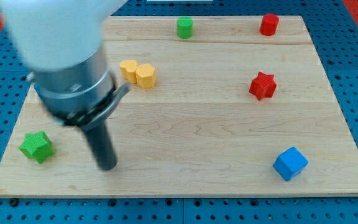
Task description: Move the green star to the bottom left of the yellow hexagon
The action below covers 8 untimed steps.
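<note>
The green star (36,147) lies near the board's bottom left corner. The yellow hexagon (145,75) sits in the upper middle, touching a second yellow block (128,69) on its left. My tip (107,165) moves low over the board to the right of the green star, about a hundred pixels away and not touching it. It is well below the yellow blocks.
A green cylinder (184,27) and a red cylinder (268,24) stand at the view's top. A red star (263,85) lies at the right and a blue cube (289,163) at the bottom right. The wooden board (216,143) rests on a blue perforated base.
</note>
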Available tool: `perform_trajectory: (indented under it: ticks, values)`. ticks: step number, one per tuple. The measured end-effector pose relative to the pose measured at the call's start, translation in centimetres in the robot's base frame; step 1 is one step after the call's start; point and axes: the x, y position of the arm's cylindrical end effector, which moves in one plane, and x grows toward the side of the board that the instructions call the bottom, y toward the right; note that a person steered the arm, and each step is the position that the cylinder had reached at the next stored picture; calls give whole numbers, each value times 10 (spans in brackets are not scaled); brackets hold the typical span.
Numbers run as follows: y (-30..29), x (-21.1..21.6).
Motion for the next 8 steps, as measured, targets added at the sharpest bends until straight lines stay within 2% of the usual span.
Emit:
perform_trajectory:
  ticks: [1,2,3,4,6,8]
  values:
    - [-50,27]
    - [-135,25]
    - [-165,7]
    - [-129,-27]
    - [-77,-70]
    - [19,-138]
